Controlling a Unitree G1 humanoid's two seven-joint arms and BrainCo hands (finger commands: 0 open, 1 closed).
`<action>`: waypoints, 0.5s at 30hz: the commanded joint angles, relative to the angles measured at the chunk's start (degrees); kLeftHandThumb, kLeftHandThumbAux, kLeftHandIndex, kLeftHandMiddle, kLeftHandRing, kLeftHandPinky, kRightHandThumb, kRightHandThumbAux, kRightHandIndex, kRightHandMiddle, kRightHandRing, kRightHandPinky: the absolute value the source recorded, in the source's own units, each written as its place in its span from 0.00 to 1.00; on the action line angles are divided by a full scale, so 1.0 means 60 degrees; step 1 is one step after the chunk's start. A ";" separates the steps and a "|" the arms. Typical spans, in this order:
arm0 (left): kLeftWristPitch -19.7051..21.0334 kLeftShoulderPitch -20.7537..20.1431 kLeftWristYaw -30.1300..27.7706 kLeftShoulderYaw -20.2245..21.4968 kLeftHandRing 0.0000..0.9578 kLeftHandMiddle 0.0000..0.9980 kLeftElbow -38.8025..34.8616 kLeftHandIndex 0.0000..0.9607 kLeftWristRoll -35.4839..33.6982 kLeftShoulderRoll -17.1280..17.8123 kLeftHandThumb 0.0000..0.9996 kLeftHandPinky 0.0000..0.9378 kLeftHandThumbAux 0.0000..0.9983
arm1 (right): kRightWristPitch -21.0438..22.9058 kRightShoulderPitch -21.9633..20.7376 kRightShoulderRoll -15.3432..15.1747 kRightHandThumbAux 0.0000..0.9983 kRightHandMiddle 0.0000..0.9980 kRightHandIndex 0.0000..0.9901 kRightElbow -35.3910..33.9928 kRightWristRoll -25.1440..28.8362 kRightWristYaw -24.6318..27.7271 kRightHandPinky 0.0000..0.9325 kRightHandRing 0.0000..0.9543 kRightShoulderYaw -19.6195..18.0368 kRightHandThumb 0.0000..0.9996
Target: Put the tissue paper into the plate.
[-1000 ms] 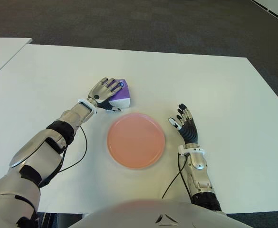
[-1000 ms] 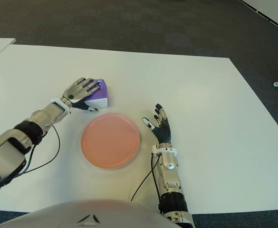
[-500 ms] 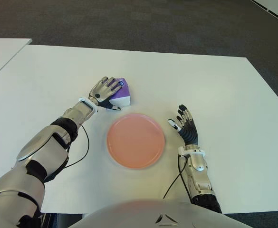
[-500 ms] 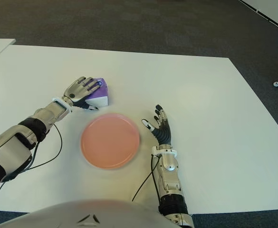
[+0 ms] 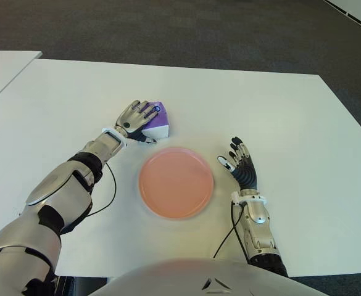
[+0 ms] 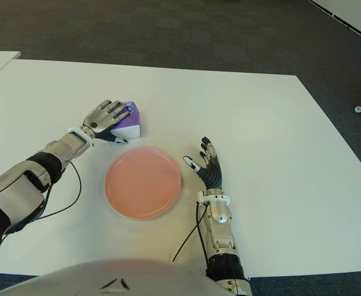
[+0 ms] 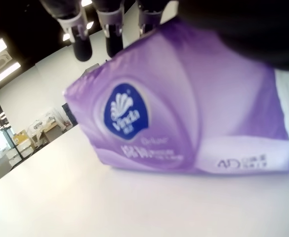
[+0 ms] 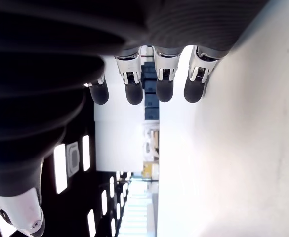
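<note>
A white table (image 5: 291, 111) holds a round, smooth, salmon-pink plate (image 5: 176, 182) with a shallow rim. Just beyond the plate, toward the robot's left, lies a soft purple and white tissue paper pack (image 5: 158, 126), still on the tabletop. The left hand (image 5: 136, 117) lies over the pack, fingers (image 7: 80, 34) draped across its top; the grip looks loose, though the palm hides much of the contact. The right hand (image 6: 207, 168) shows beside the plate on its right, fingers straight and spread, holding nothing. The pack's glossy wrapper bears a blue shell logo.
</note>
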 commanded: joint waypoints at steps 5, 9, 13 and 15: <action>-0.0285 0.0678 -0.0766 -0.0710 0.00 0.00 0.0850 0.00 0.0169 -0.0350 0.08 0.03 0.25 | 0.1101 0.0879 0.0010 0.70 0.00 0.00 0.1040 0.0007 0.0013 0.00 0.00 -0.0021 0.06; -0.0354 0.0652 -0.0760 -0.0862 0.03 0.00 0.0915 0.00 0.0166 -0.0373 0.09 0.14 0.26 | 0.1096 0.0828 0.0018 0.69 0.00 0.00 0.1150 0.0057 0.0005 0.00 0.00 -0.0075 0.06; -0.0511 0.0636 -0.0573 -0.1019 0.16 0.09 0.0918 0.03 0.0218 -0.0349 0.08 0.30 0.29 | 0.1087 0.0799 0.0033 0.68 0.00 0.00 0.1219 0.0075 -0.0004 0.00 0.00 -0.0116 0.07; -0.0578 0.0629 -0.0472 -0.1097 0.29 0.23 0.0910 0.11 0.0235 -0.0336 0.08 0.40 0.32 | 0.1073 0.0779 0.0041 0.67 0.00 0.00 0.1265 0.0074 -0.0009 0.00 0.00 -0.0133 0.07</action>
